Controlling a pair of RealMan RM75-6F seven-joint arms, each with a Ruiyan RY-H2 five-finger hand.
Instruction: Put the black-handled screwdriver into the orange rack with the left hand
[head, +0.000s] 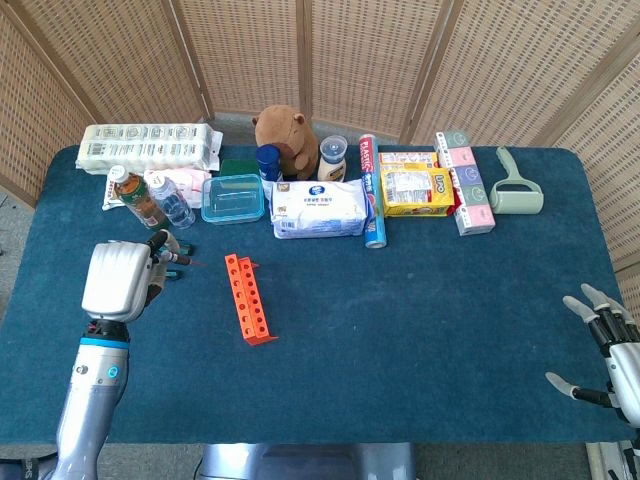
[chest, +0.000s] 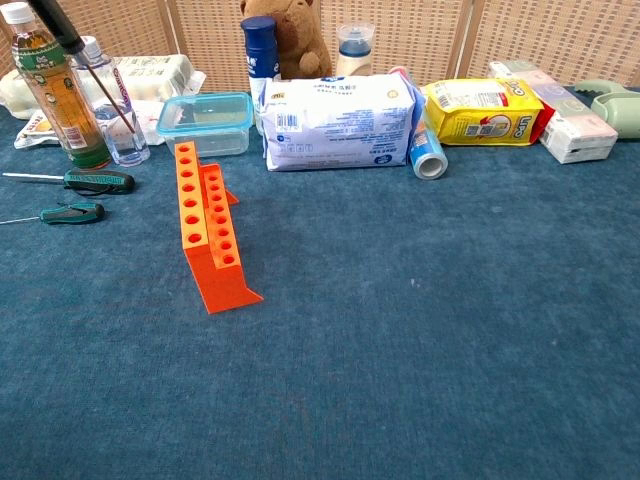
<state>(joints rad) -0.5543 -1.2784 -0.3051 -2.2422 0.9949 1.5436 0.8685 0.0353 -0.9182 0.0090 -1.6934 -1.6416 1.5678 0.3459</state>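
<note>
My left hand (head: 118, 281) holds the black-handled screwdriver (head: 176, 258) above the table, left of the orange rack (head: 250, 298). In the chest view the screwdriver (chest: 72, 45) hangs high at the top left, slanting down to the right. Its thin tip is in front of the bottles, above and left of the orange rack's (chest: 206, 231) far end. The rack stands upright with a row of empty holes along its top. My right hand (head: 606, 352) rests open at the table's front right corner, far from everything.
Two green-handled screwdrivers (chest: 96, 181) (chest: 72, 212) lie on the cloth left of the rack. Behind it are a tea bottle (chest: 52, 88), a water bottle (chest: 112, 103), a clear box (chest: 206, 122) and a wipes pack (chest: 338, 122). More packages line the back.
</note>
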